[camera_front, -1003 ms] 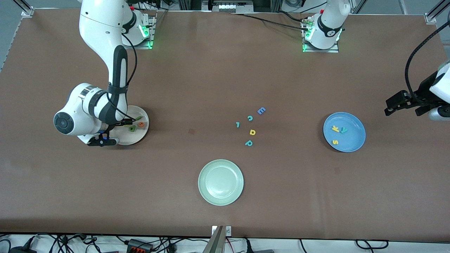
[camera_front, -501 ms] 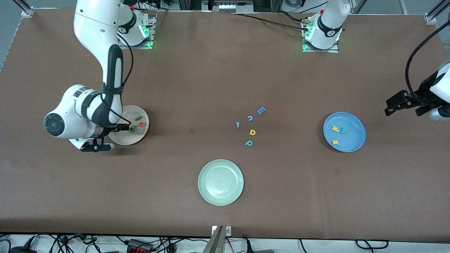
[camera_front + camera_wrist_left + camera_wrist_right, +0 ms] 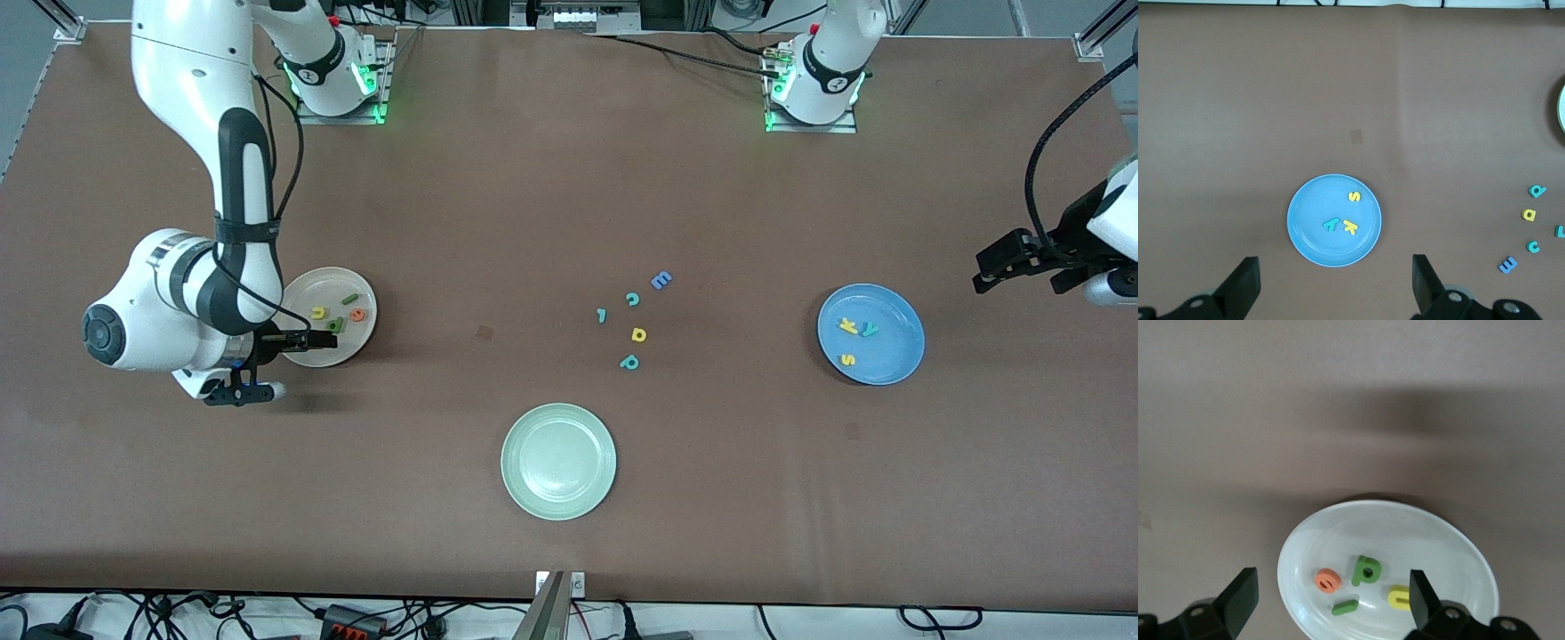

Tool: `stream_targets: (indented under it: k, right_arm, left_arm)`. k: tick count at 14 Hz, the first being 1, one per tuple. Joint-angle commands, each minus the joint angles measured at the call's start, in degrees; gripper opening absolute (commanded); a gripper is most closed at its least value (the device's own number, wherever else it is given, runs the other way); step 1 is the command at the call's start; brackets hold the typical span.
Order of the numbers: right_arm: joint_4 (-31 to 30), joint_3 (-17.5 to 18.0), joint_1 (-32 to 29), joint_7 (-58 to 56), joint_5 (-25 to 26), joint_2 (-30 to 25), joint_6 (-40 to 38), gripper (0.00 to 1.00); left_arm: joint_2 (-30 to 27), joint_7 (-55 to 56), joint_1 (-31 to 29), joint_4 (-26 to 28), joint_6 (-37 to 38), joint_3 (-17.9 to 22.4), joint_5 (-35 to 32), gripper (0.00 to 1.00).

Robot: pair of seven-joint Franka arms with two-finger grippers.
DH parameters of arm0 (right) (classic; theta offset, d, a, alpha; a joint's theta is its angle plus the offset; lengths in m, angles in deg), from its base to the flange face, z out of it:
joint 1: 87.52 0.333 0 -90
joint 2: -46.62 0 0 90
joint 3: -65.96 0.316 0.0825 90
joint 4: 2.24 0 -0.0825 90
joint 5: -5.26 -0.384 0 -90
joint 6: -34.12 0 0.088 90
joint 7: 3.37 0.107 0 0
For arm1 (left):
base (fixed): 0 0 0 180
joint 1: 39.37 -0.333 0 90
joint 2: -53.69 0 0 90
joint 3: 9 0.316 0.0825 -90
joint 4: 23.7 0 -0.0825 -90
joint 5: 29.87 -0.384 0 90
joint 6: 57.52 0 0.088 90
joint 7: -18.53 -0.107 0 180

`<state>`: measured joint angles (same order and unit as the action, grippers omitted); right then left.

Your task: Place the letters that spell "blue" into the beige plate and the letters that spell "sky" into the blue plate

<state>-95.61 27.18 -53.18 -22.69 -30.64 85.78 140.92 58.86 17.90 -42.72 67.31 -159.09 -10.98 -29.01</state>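
The beige plate (image 3: 313, 351) (image 3: 1405, 530) lies toward the right arm's end of the table. It holds the yellow u (image 3: 317, 312) (image 3: 1399, 597), green b (image 3: 335, 325) (image 3: 1366, 570), orange e (image 3: 356, 314) (image 3: 1327, 581) and dark green l (image 3: 350, 299) (image 3: 1345, 607). My right gripper (image 3: 267, 366) (image 3: 1331, 597) hangs open over that plate's edge, holding nothing. The blue plate (image 3: 893, 351) (image 3: 1315, 210) holds the yellow s (image 3: 847, 360) (image 3: 1354, 197), yellow k (image 3: 849, 326) (image 3: 1351, 227) and teal y (image 3: 869, 330) (image 3: 1331, 224). My left gripper (image 3: 1031, 271) (image 3: 1335, 288) waits open and empty, raised beside the blue plate.
A pale green plate (image 3: 511, 462) sits nearest the front camera, mid-table. Between the two filled plates lie loose letters: a blue E (image 3: 661, 281) (image 3: 1507, 265), teal c (image 3: 633, 300), small teal piece (image 3: 602, 315), yellow letter (image 3: 638, 334) and teal p (image 3: 629, 362).
The right arm has drawn back toward its end of the table, uncovering the beige plate and the yellow u. The left arm has not moved.
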Motion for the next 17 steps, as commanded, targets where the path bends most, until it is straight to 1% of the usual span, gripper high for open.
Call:
stream_targets:
  k: [1, 3, 5, 6, 7, 9, 11, 12, 13, 14, 15, 16, 17]
  right_arm:
    - [3.18, 5.36, -3.05, 7.17, 7.83, -4.08, -1.94, 1.0]
    - [3.46, 10.01, -5.94, 10.69, 12.58, -7.15, -2.29, 1.0]
    - [4.85, 16.24, -10.58, 12.9, 20.04, -10.4, -3.17, 1.0]
    - [6.17, 18.71, -13.22, 12.99, 21.99, -11.2, -5.17, 1.0]
    - [8.01, 20.57, -16.12, 13.26, 22.62, -11.47, -7.63, 1.0]
    - [13.45, 21.64, -18.95, 13.35, 25.42, -11.65, -12.37, 1.0]
    - [14.97, 22.07, -20.79, 13.43, 26.93, -14.01, -15.2, 1.0]
    - [14.97, 22.25, -21.59, 13.43, 27.46, -15.24, -15.21, 1.0]
    - [14.97, 23.56, -22.64, 13.61, 29.29, -16.82, -15.21, 1.0]
    - [14.97, 25.83, -24.48, 14.22, 31.92, -18.4, -15.3, 1.0]
    - [14.97, 29.34, -26.85, 15.18, 35.77, -19.89, -15.39, 1.0]
    - [14.88, 31.9, -28.96, 15.63, 37.29, -21.21, -15.48, 1.0]
    - [14.97, 32.53, -30.72, 15.63, 36.78, -22.18, -15.91, 1.0]
  left_arm:
    - [0.9, -0.07, -0.17, -1.8, 0.41, -0.04, 0.37, 1.0]
    - [0.9, -0.07, -0.17, -1.8, 0.41, -0.04, 0.37, 1.0]
    - [0.9, -0.07, -0.17, -1.8, 0.5, -0.04, 0.37, 1.0]
    - [0.9, 0.02, -0.17, -1.8, 0.41, -0.04, 0.37, 1.0]
    - [0.9, 0.2, -0.17, -1.8, 0.5, -0.04, 0.37, 1.0]
    - [0.9, 0.29, -0.17, -1.8, 0.41, -0.04, 0.37, 1.0]
    - [0.9, 0.29, -0.17, -1.8, 0.41, -0.04, 0.37, 1.0]
    - [0.9, 0.29, -0.17, -1.8, 0.5, -0.04, 0.37, 1.0]
    - [0.9, 0.29, -0.17, -1.8, 0.41, -0.04, 0.37, 1.0]
    - [0.9, 0.29, -0.17, -1.8, 0.41, -0.04, 0.37, 1.0]
    - [0.9, 0.29, -0.17, -1.8, 0.41, -0.04, 0.37, 1.0]
    - [0.9, 0.29, -0.17, -1.8, 0.41, -0.04, 0.37, 1.0]
    - [0.99, 0.29, -0.17, -1.8, 0.5, -0.04, 0.37, 1.0]
